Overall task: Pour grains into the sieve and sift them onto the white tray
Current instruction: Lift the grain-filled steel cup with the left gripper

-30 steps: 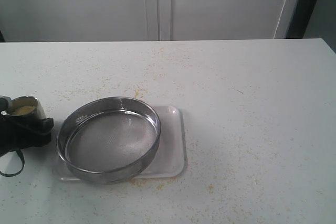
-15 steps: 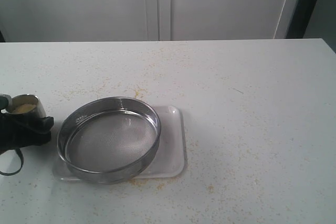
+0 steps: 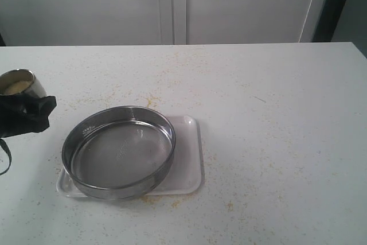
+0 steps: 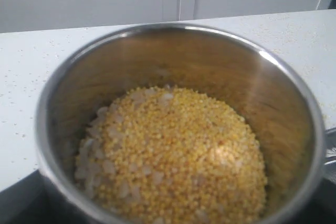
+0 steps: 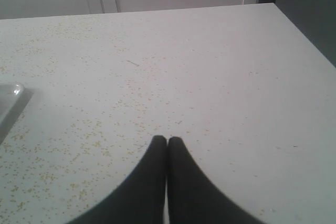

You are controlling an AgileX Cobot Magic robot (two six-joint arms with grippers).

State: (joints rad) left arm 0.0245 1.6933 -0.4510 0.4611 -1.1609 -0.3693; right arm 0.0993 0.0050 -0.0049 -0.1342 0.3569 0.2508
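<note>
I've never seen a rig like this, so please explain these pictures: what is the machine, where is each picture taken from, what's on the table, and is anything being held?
This is a robot with two arms working at a white table. The wide picture comes from a camera set apart from the arms. The other two come from a camera on each arm's wrist. On the table, a round steel sieve rests on a white tray. The sieve looks empty. At the left edge, the black left fingers hold a steel cup. That arm's wrist camera looks straight down into the cup, at yellow and whitish grains. The right fingers are pressed together over the table and hold nothing.
</note>
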